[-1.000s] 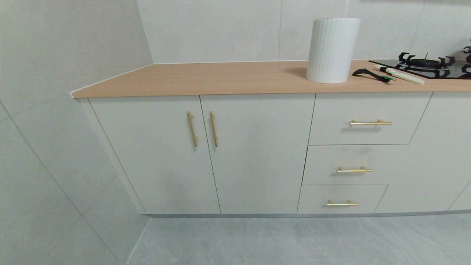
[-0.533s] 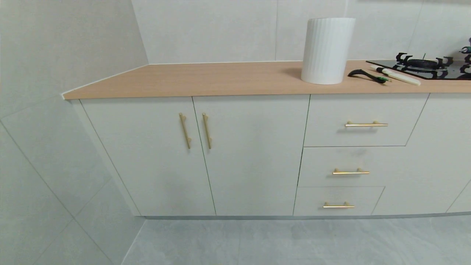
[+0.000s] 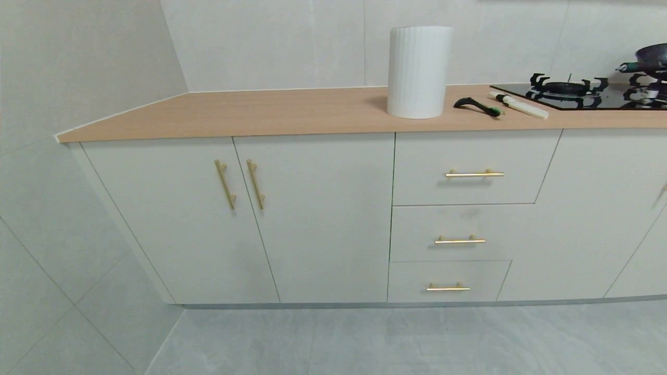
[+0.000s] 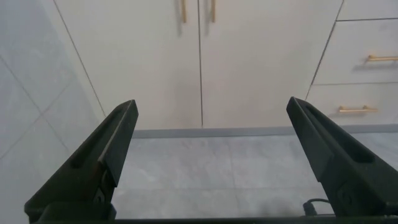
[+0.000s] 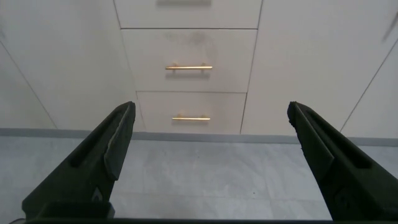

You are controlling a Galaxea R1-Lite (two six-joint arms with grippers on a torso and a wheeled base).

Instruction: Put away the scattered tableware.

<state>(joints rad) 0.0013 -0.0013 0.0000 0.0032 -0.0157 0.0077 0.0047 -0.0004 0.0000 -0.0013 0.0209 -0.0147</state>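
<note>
- How do the hands stand?
- Both with fingers wide apart, holding nothing. The left hand (image 4: 210, 109) hangs low before the cabinet doors (image 4: 199, 62), the right hand (image 5: 208, 112) low before the drawers (image 5: 188, 67).
- And the tableware?
- Up on the worktop (image 3: 260, 112), well above both hands. A black utensil (image 3: 477, 105) and a white-handled utensil (image 3: 518, 104) lie just beside the ribbed white holder (image 3: 419, 72), their long axes slanting across near the hob (image 3: 573, 96).
- Which arm is nearer?
- The right, I judge: those drawers sit beneath them.
</note>
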